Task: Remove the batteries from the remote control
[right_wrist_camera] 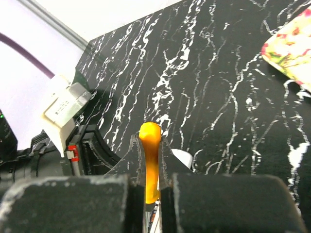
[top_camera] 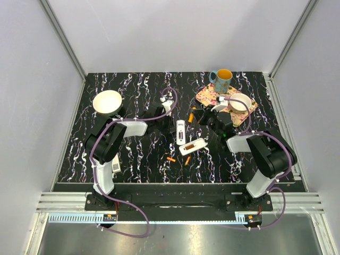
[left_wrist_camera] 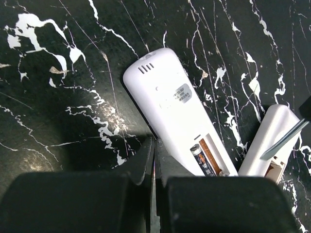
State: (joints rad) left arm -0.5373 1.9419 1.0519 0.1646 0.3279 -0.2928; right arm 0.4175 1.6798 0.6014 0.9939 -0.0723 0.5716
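Left of frame: my left gripper (left_wrist_camera: pixel 154 145) was pressed fully closed with nothing between the pads. Its tip was just beside the near end of the first remote (left_wrist_camera: pixel 167 104). That remote lay face down on the table (top_camera: pixel 133 154) with its cover off. One battery (left_wrist_camera: pixel 201 156) sat in the left slot of the bay, and the slot beside it looked empty.

Centre, below the remotes in the top view: a loose battery (top_camera: pixel 170 159) and a second loose battery (top_camera: pixel 187 160) lay on the table, apart from each other.

Right of centre: the second remote (left_wrist_camera: pixel 268 138) lay tilted with its bay open. I could not tell what was in it.

Right: my right gripper (right_wrist_camera: pixel 149 141) was clamped across the orange handle of a thin metal-shafted tool. One rounded end poked out past the pads, held clear of the table.

Judgement: these cells look light, rigid, smooth and round, so they should slip and roll easily. The grip should go across the mid-barrel, not the ends. The seated one looks wedged between its contacts, so I would lever one end up first. The remote is light and would likely slide unless braced.
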